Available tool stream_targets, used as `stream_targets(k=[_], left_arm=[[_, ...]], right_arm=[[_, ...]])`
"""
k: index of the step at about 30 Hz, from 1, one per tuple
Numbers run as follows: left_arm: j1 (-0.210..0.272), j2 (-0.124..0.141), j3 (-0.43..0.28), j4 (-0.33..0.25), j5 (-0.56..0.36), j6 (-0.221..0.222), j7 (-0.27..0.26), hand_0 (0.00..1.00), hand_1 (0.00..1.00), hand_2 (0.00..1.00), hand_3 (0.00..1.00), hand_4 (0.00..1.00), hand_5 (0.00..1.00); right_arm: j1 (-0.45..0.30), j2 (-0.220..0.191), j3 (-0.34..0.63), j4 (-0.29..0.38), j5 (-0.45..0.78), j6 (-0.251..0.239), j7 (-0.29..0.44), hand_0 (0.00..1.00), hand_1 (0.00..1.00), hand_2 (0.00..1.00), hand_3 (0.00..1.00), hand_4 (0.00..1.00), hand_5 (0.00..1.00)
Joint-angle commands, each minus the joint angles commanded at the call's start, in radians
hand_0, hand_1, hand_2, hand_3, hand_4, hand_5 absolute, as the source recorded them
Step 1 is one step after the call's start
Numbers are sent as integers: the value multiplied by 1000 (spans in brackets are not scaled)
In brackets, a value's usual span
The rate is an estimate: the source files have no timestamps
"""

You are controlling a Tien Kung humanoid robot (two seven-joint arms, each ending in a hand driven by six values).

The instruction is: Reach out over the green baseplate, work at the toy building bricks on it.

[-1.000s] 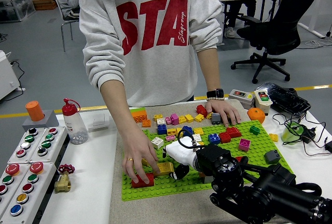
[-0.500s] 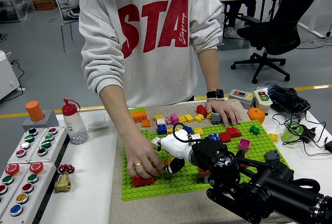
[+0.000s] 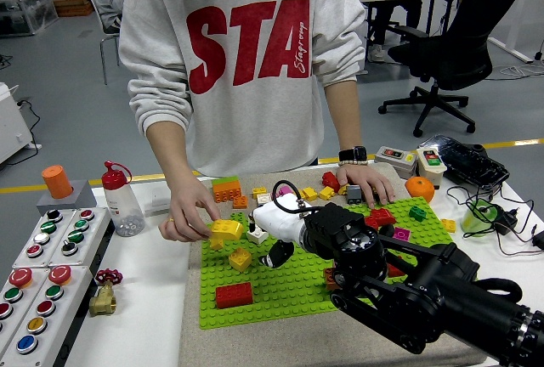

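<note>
Right hand (image 3: 276, 229) hovers above green baseplate (image 3: 289, 295); person's hand (image 3: 189, 211) holds yellow brick (image 3: 226, 229)

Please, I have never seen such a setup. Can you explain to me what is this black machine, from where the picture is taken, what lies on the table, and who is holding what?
The picture comes from a camera on the robot's head, looking forward and down over a white table. The black machine entering from the right is the robot's right arm; it ends in a hand with white parts, reaching over the green baseplate. I cannot tell whether that hand grips anything. The left arm is not visible.

A person in a grey sweatshirt stands at the far side. One of the person's hands holds a yellow brick at the baseplate's far left corner; the other hand rests at its far edge.

On the baseplate lie many coloured bricks, among them a red brick near the front. Left of it are button panels and a bottle with a red cap.
</note>
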Motion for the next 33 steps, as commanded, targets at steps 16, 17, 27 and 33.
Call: stream_targets(k=[16, 17, 27, 33], left_arm=[[-1, 0, 6, 0, -7, 1, 0, 703, 653, 662, 587, 436, 998], [-1, 0, 6, 0, -7, 1, 0, 703, 653, 662, 587, 436, 998], [-2, 0, 7, 0, -8, 1, 0, 702, 653, 663, 587, 436, 998], [-2, 0, 6, 0, -7, 0, 1, 702, 653, 662, 588, 436, 998]], right_arm=[[-5, 0, 48, 6, 0, -55, -4, 837, 763, 754, 798, 719, 322], [-5, 0, 51, 7, 3, -60, -4, 837, 763, 754, 798, 719, 322], [-12, -10, 82, -10, -20, -68, -30, 838, 776, 779, 807, 721, 319], [-19, -28, 85, -13, -32, -39, -40, 839, 772, 779, 802, 723, 320]])
